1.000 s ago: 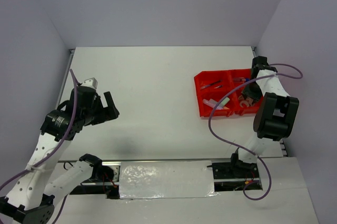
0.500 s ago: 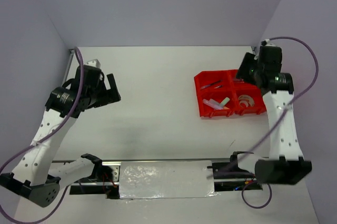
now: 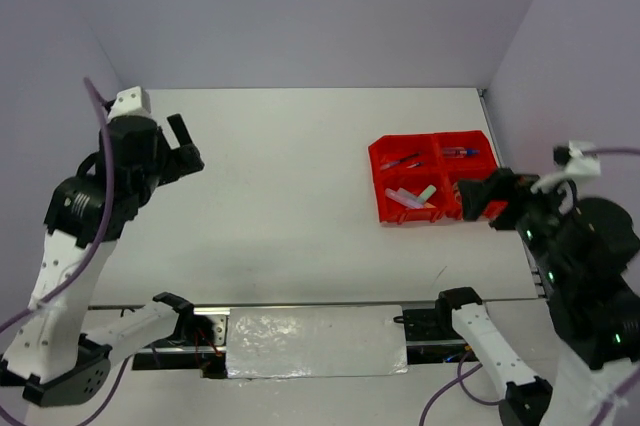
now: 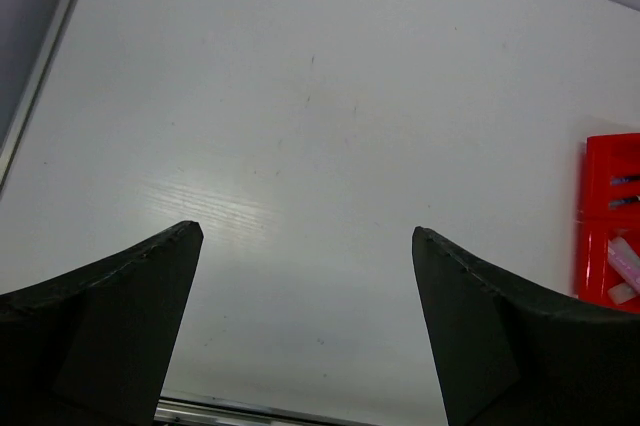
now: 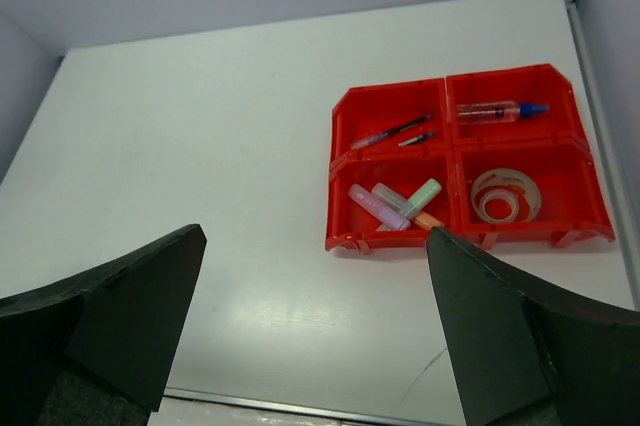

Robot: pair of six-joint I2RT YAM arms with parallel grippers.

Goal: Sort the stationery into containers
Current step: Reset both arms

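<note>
Left pincer (image 4: 305,229) and right pincer (image 5: 315,232) both spread wide and holding nothing; all the stationery lies in the red tray (image 5: 390,153).

The left pincer hangs over the left side of the counter (image 3: 300,176). The right pincer is raised on the near side of the tray, apart from it. The tray sits on the counter's right side. Its near-left compartment holds the pastel erasers and markers (image 5: 395,203), and its near-right two tape rolls, a small one inside a large one, lying flat. The far-left compartment holds the two dark pens (image 5: 392,131), and the far-right the blue-capped bottle (image 5: 500,110) on its side.
</note>
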